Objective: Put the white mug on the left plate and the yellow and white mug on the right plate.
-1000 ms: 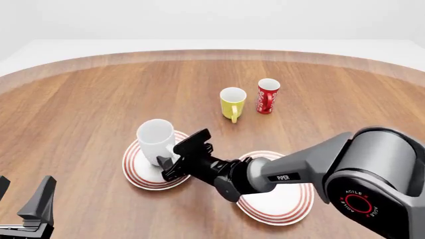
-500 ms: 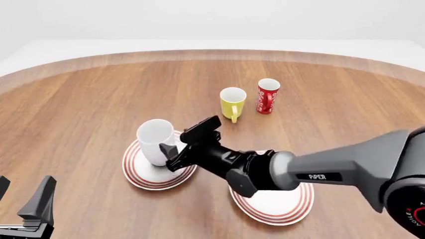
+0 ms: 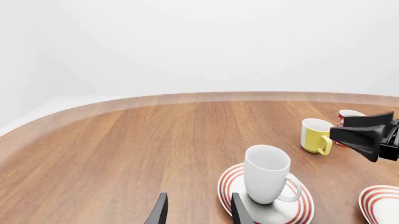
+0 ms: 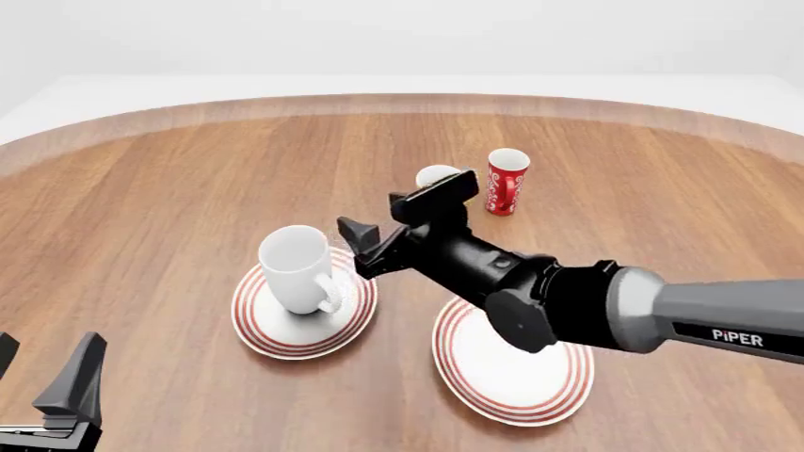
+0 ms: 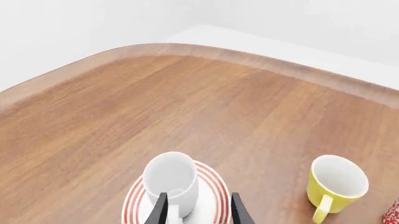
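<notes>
The white mug (image 4: 297, 267) stands upright on the left plate (image 4: 266, 334), handle toward the right plate (image 4: 515, 369), which is bare. My right gripper (image 4: 397, 215) is open and empty, above the table between the white mug and the yellow and white mug (image 4: 434, 174), hiding most of that mug. In the right wrist view the white mug (image 5: 170, 179) is just beyond the fingertips (image 5: 160, 210) and the yellow and white mug (image 5: 337, 183) stands apart. My left gripper (image 4: 40, 381) is open and empty at the near left. The left wrist view shows the white mug (image 3: 267, 173).
A red and white mug with a handle stands just right of the yellow and white mug. It also shows in the left wrist view (image 3: 349, 114). The wooden table's far edge (image 4: 402, 102) runs straight behind them.
My right gripper has drawn away from the white mug's handle, rising and moving far and right toward the yellow and white mug. The white mug stays on the left plate. The left arm is still.
</notes>
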`<action>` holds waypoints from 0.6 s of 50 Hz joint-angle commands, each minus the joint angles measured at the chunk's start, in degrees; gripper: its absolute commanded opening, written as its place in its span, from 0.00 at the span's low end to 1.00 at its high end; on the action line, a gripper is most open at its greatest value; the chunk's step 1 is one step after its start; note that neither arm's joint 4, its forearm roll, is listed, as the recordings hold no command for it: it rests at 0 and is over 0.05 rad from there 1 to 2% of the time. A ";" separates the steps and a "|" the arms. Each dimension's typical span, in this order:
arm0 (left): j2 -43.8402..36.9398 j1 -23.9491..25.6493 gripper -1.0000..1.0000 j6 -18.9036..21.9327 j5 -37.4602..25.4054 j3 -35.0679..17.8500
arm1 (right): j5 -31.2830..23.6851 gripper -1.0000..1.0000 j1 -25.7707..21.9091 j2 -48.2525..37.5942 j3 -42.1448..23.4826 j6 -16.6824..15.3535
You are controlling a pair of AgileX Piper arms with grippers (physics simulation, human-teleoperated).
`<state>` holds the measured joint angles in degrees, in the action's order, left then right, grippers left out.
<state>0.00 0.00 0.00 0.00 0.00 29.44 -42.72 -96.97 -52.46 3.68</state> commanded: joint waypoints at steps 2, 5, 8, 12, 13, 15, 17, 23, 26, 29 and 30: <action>0.00 0.00 1.00 0.00 0.00 0.00 | 0.43 1.00 4.62 5.39 2.13 -0.27; 0.00 0.00 1.00 0.00 0.00 0.00 | 0.61 1.00 5.30 5.61 2.34 -0.22; 0.00 0.00 1.00 0.00 0.00 0.00 | 0.83 1.00 6.20 5.98 2.62 -0.25; 0.00 0.00 1.00 0.00 0.00 0.00 | 1.02 1.00 7.87 6.86 3.01 -0.44; 0.00 0.00 1.00 0.00 0.00 0.00 | 1.03 1.00 8.12 6.95 3.05 -0.49; 0.00 0.00 1.00 0.00 0.00 0.00 | 1.03 1.00 9.14 7.32 3.16 -0.68; 0.00 0.00 1.00 0.00 0.00 0.00 | 1.11 1.00 9.61 7.40 3.23 -0.71; 0.00 0.00 1.00 0.00 0.00 0.00 | 1.10 1.00 10.80 7.56 3.23 -0.90; 0.00 0.00 1.00 0.00 0.00 0.00 | 0.93 1.00 12.29 7.28 2.90 -0.98; 0.00 0.00 1.00 0.00 0.00 0.00 | 0.88 1.00 12.63 7.07 2.71 -0.97; 0.00 0.00 1.00 0.00 0.00 0.00 | 0.88 1.00 12.63 7.07 2.71 -0.97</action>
<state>0.00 0.00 0.00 0.00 0.00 30.37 -32.53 -90.12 -49.64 2.90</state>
